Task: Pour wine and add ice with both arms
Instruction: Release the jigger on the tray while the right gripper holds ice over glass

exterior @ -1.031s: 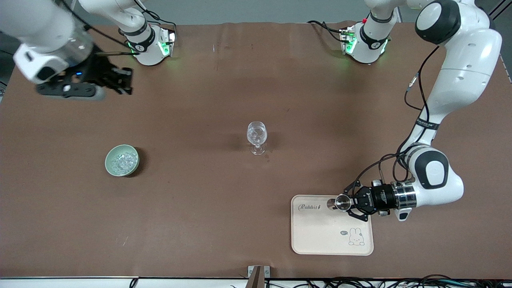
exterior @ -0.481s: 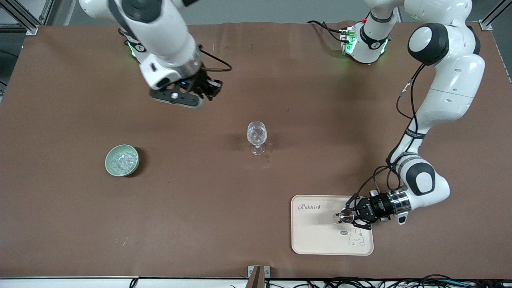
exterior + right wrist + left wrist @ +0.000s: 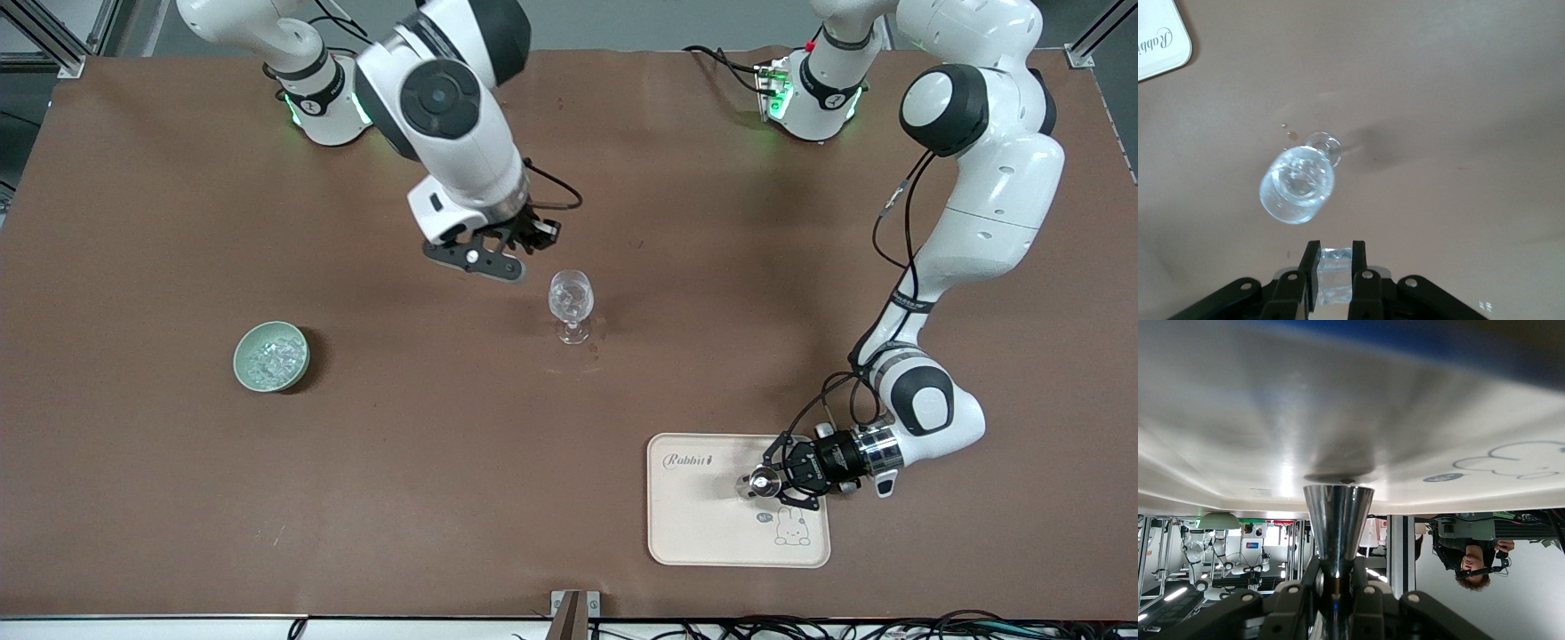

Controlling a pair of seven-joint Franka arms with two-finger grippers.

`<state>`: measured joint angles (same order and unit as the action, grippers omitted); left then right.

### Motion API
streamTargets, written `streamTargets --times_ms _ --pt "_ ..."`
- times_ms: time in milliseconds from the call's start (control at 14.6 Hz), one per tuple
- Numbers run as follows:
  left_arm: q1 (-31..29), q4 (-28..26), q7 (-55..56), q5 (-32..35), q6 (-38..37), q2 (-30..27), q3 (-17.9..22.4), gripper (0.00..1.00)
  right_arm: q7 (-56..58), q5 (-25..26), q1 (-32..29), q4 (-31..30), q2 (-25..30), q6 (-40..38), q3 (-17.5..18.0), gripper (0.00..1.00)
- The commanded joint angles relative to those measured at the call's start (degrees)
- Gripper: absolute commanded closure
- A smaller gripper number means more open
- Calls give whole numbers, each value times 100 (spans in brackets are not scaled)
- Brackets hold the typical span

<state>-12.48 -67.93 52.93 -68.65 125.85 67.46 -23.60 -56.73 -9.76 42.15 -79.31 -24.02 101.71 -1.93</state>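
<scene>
The clear stemmed wine glass (image 3: 570, 298) stands mid-table and also shows in the right wrist view (image 3: 1298, 185). My right gripper (image 3: 532, 236) hangs just beside the glass, on the robots' side of it, shut on one clear ice cube (image 3: 1333, 273) between its fingertips (image 3: 1335, 257). More ice (image 3: 269, 358) lies in the pale green bowl (image 3: 300, 356) toward the right arm's end. My left gripper (image 3: 777, 483) is low over the cream tray (image 3: 711, 524), shut on the waist of a small steel measuring cup (image 3: 762, 481). In the left wrist view the cup (image 3: 1338, 513) sits between the fingers (image 3: 1337, 577), its end close to the tray (image 3: 1338, 420).
The tray carries a rabbit drawing (image 3: 789, 526) and lies near the front edge toward the left arm's end. A few small drops (image 3: 593, 349) mark the brown table next to the glass foot. Both arm bases stand along the table's top edge.
My right arm swung from the right arm's end of the table to the glass, carrying the ice cube. My left gripper lowered the steel cup toward the tray.
</scene>
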Motion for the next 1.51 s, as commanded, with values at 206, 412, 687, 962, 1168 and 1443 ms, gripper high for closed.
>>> streamTargets --times_ms 206,412,687,962,1168,1443 --pt "35 104 -440 -122 45 39 39 0 -233 -96 206 672 -787 481 -80 99" --pt "-26 96 -574 -70 -8 -31 40 0 -225 -43 241 654 -876 622 -97 98" --pt "-175 8 -574 1682 -148 -453 242 0 -225 61 303 619 -876 605 -89 98" --pt "-448 16 -583 3566 -613 -672 198 0 -199 159 347 593 -885 596 -88 98" --pt "-439 16 -574 4874 -930 -1207 180 0 -198 176 382 584 -963 579 -88 96" --pt "-264 8 -704 6413 -1728 -2077 32 0 -198 229 408 584 -981 587 -88 96"
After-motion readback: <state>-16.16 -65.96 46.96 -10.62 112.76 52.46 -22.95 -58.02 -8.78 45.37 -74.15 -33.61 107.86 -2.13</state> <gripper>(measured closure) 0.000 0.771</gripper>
